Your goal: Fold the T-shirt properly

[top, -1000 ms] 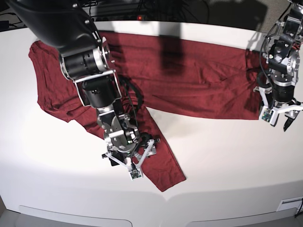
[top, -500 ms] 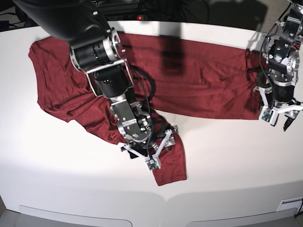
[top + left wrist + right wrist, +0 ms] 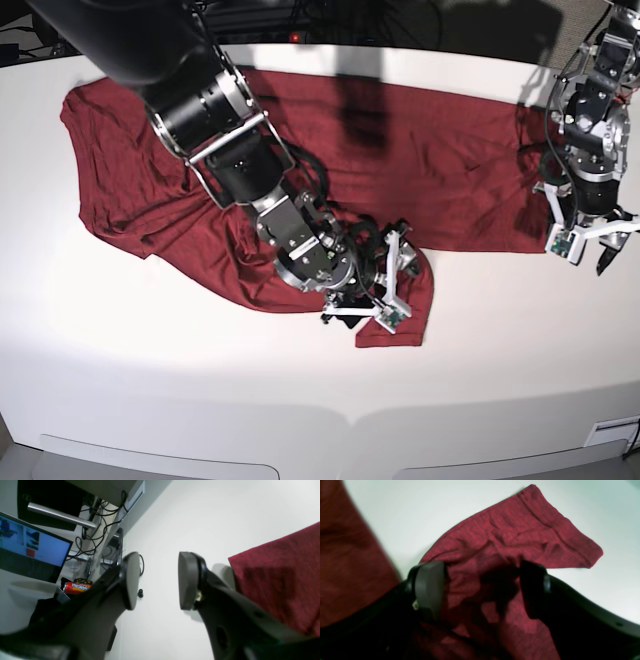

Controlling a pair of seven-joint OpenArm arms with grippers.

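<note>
The maroon T-shirt (image 3: 450, 170) lies spread across the back of the white table (image 3: 500, 380). One long sleeve runs toward the front middle. My right gripper (image 3: 385, 285) sits on that sleeve's end. In the right wrist view its fingers (image 3: 430, 590) stand wide apart, with bunched sleeve fabric between them and the cuff (image 3: 557, 537) just beyond. My left gripper (image 3: 592, 262) is open and empty, just off the shirt's left edge. In the left wrist view it (image 3: 157, 580) hovers over bare table beside the shirt's hem (image 3: 280, 580).
Beyond the table's edge the left wrist view shows a lit monitor (image 3: 32, 547), a red can (image 3: 75, 587) and hanging cables (image 3: 100, 530). Dark equipment lines the far edge of the table (image 3: 330, 20). The right arm's bulky links lie over the shirt's right half.
My right gripper has moved left and slightly back across the table, and the sleeve end has come along with it, folding toward the shirt's body. The left arm has barely moved.
</note>
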